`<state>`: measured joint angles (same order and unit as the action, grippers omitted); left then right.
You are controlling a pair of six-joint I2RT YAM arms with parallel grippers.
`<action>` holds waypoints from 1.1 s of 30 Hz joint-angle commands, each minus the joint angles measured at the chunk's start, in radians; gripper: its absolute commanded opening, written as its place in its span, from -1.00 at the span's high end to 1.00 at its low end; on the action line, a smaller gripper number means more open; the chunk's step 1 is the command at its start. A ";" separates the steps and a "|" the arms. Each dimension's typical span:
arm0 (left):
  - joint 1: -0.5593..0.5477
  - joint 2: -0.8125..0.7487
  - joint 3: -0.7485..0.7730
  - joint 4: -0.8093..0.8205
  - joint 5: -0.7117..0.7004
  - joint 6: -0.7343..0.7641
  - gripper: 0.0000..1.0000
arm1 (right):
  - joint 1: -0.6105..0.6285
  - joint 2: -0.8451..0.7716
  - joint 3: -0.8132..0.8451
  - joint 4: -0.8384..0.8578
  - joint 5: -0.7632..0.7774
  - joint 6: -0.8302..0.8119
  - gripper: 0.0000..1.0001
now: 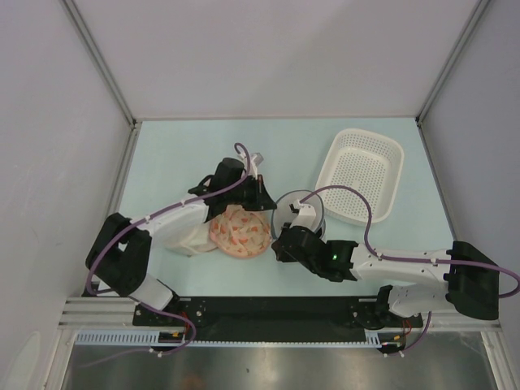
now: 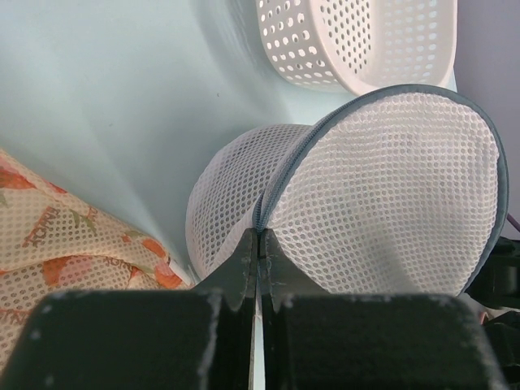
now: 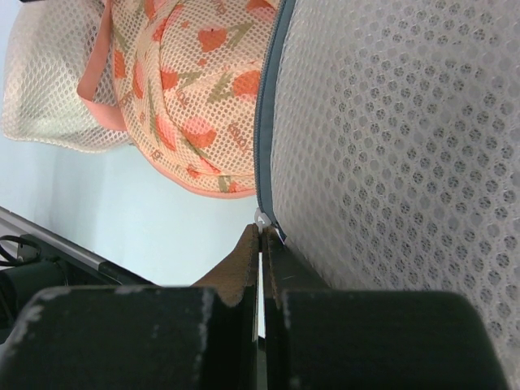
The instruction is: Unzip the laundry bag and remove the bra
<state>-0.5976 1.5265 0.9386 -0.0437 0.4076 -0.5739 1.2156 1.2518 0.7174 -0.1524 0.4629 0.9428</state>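
Note:
The laundry bag [image 1: 289, 205], a white mesh drum with a dark zipper band, stands upright between my two grippers. In the left wrist view the left gripper [image 2: 259, 236] is shut on the bag's [image 2: 390, 195] zipper band at its rim. In the right wrist view the right gripper [image 3: 261, 229] is shut on the small pale zipper pull [image 3: 263, 218] at the band of the bag [image 3: 398, 162]. From above, the left gripper [image 1: 264, 201] is at the bag's left and the right gripper [image 1: 283, 237] at its near side. The black bra is hidden.
A peach floral mesh bag [image 1: 240, 231] lies just left of the bag, also in the right wrist view [image 3: 187, 89]. A plain mesh bag [image 3: 49, 89] lies beside it. A white perforated basket [image 1: 361, 175] stands at the right back, close behind the bag [image 2: 357, 41].

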 commanded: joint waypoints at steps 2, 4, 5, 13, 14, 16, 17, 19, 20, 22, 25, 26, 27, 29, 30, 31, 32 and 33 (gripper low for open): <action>0.021 0.023 0.088 0.026 -0.029 0.034 1.00 | 0.010 -0.017 0.016 -0.009 -0.004 0.017 1.00; 0.022 0.034 0.101 0.024 -0.027 0.035 1.00 | 0.010 -0.018 0.014 -0.013 -0.004 0.019 1.00; 0.022 0.038 0.106 0.024 -0.027 0.036 1.00 | 0.012 -0.022 0.014 -0.013 -0.004 0.021 1.00; 0.022 0.058 0.131 0.022 -0.018 0.037 1.00 | 0.013 -0.028 0.014 -0.018 0.000 0.017 1.00; 0.022 0.054 0.129 0.018 -0.012 0.037 1.00 | 0.013 -0.029 0.019 -0.019 0.000 0.013 1.00; 0.022 0.047 0.124 0.016 -0.003 0.040 1.00 | 0.013 -0.031 0.028 -0.021 -0.004 0.004 0.94; 0.022 0.041 0.121 0.010 -0.004 0.045 1.00 | 0.013 -0.032 0.036 -0.027 -0.006 -0.001 0.72; 0.022 0.029 0.111 -0.001 -0.015 0.054 1.00 | 0.012 -0.041 0.063 -0.038 -0.010 -0.022 0.43; 0.022 0.024 0.108 -0.002 -0.019 0.057 1.00 | 0.013 -0.046 0.077 -0.048 -0.015 -0.032 0.14; 0.022 0.021 0.100 -0.007 -0.018 0.060 0.99 | 0.013 -0.060 0.123 -0.074 -0.024 -0.071 -0.10; 0.021 0.020 0.092 -0.007 -0.007 0.060 1.00 | 0.012 -0.083 0.178 -0.120 -0.018 -0.113 -0.38; 0.022 0.018 0.089 -0.007 -0.006 0.062 1.00 | 0.012 -0.089 0.191 -0.131 -0.010 -0.124 -0.44; 0.022 0.015 0.086 -0.007 -0.003 0.062 1.00 | 0.012 -0.098 0.198 -0.140 0.008 -0.143 -0.46; 0.022 0.009 0.085 -0.005 0.000 0.065 1.00 | -0.005 -0.132 0.211 -0.159 0.022 -0.165 -0.49; 0.022 0.006 0.078 -0.005 0.003 0.066 1.00 | -0.016 -0.144 0.209 -0.165 0.028 -0.185 -0.49; 0.022 -0.002 0.077 -0.005 0.008 0.069 1.00 | -0.054 -0.167 0.206 -0.180 0.028 -0.193 -0.46; 0.022 -0.006 0.074 -0.002 0.014 0.068 1.00 | -0.074 -0.181 0.206 -0.191 0.029 -0.200 -0.43; 0.022 -0.012 0.063 0.004 0.020 0.065 0.99 | -0.099 -0.193 0.203 -0.206 0.029 -0.205 -0.41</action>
<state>-0.5819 1.5776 1.0100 -0.0845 0.4118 -0.5369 1.1942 1.1187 0.8936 -0.2844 0.4480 0.8024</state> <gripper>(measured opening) 0.007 0.727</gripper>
